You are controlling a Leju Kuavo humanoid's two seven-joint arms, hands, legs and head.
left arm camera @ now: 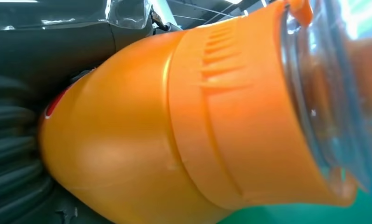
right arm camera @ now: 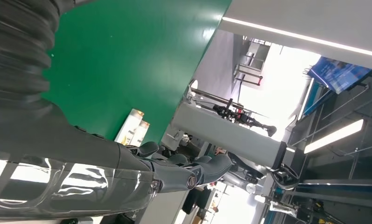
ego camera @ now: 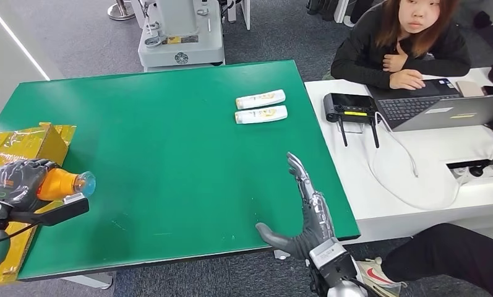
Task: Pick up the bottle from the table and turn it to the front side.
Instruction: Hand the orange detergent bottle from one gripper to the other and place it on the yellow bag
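- The green table (ego camera: 169, 154) spans the scene, and the orange bottle (ego camera: 61, 184) hangs above its left edge, not over its middle; a drop from here probably sends it to the floor or onto the yellow box (ego camera: 27, 145) just beside it.
- The left hand (ego camera: 18, 182) is wrapped around the bottle's body, with the clear cap (ego camera: 86, 182) pointing toward the table's centre. The bottle lies roughly on its side in the grasp, so turning it means rolling a smooth, rounded shell inside the fingers, where it could slide out cap-first.
- In the left wrist view the bottle (left arm camera: 184, 121) sits hard against the camera, so how firmly the fingers bite is hard to judge; a red patch near the hand may be the label, but too little shows to say which face is forward. A turn could stop on the wrong side.
- The right hand (ego camera: 302, 213) holds nothing, fingers stretched flat over the table's near right edge, well apart from the bottle and too far to steady it.
- Two white tubes (ego camera: 261, 106) lie side by side toward the far right, clear of any likely swing.
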